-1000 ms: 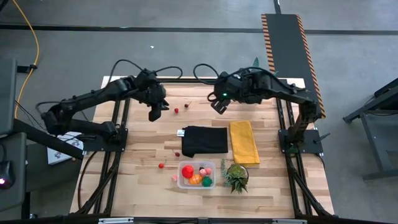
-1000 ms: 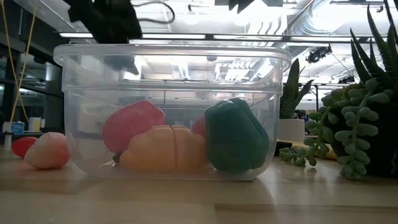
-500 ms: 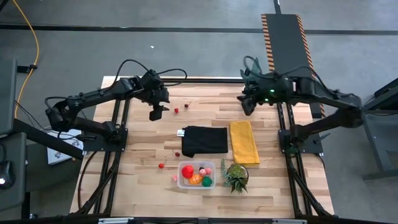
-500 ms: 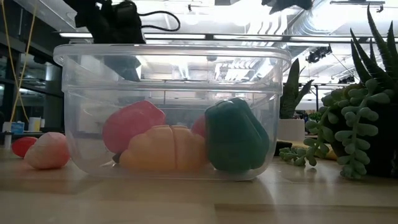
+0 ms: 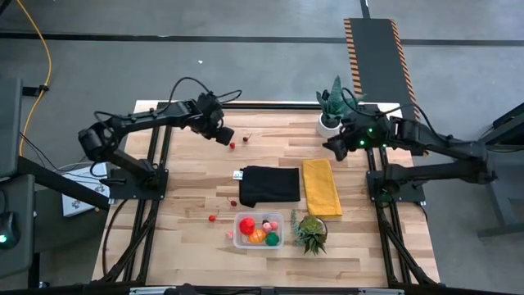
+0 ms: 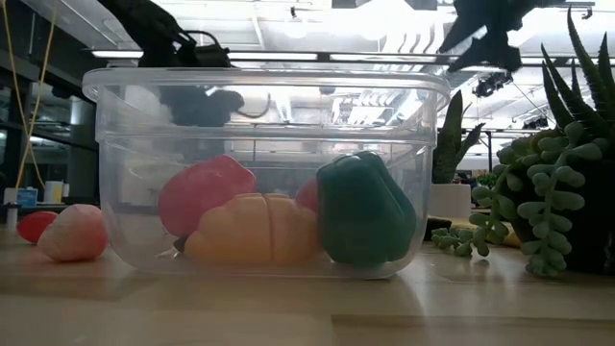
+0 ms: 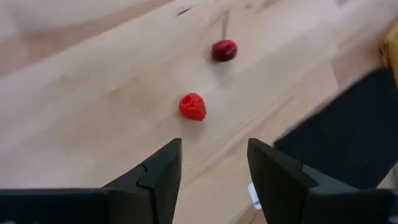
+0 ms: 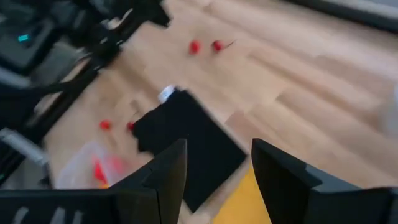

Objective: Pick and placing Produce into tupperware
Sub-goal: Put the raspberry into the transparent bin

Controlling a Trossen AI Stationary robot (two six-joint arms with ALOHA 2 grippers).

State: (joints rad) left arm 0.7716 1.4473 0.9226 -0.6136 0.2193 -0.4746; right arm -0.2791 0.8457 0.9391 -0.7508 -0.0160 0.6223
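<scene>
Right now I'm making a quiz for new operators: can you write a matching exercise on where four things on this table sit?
Things:
1. raspberry
2. green pepper
3. yellow cloth
4. strawberry

Places:
A. inside the tupperware
B. just ahead of the left gripper
C. right of the black cloth
D. on the wood beside the tub

Pairs: 1-B, 2-A, 3-C, 4-D

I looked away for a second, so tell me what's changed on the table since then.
The right gripper swung from mid-table part way to the right, uncovering the white-potted plant. The left gripper moved toward the two red berries at the far side, jaws open and empty. The tub, cloths and other produce stayed put.
</scene>
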